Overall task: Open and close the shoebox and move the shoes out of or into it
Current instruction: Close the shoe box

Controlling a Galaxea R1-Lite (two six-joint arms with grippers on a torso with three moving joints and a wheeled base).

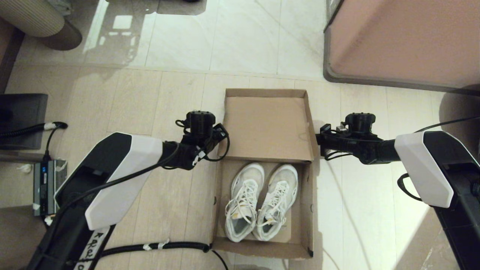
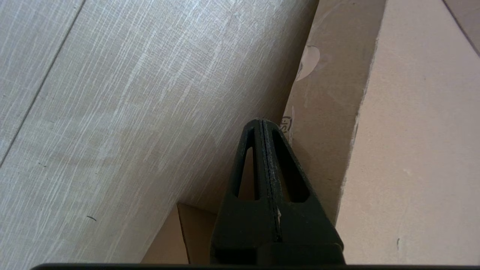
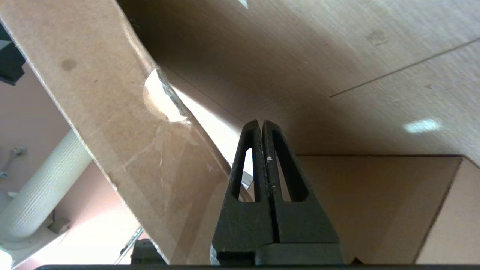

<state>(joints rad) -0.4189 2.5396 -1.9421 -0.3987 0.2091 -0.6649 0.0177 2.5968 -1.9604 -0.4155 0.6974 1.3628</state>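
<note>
The brown cardboard shoebox [image 1: 306,210] stands on the floor with its hinged lid [image 1: 266,127] raised and tilted back. Inside lie the two white lace-up shoes [image 1: 244,202] [image 1: 278,200] side by side, toes toward the lid. My left gripper [image 1: 222,135] is shut and empty, its tip [image 2: 262,122] close to the outside of the lid's left side flap [image 2: 330,112]. My right gripper [image 1: 319,144] is also shut and empty, its tip [image 3: 261,123] beside the lid's right side flap [image 3: 112,93], above the box's side wall [image 3: 375,202].
A large pinkish-brown, dark-rimmed furniture block [image 1: 405,41] stands at the back right. At the left sit a dark device [image 1: 22,120] and a grey power unit [image 1: 47,185] with cables. A corrugated black cable [image 1: 157,246] runs to the box's front left corner.
</note>
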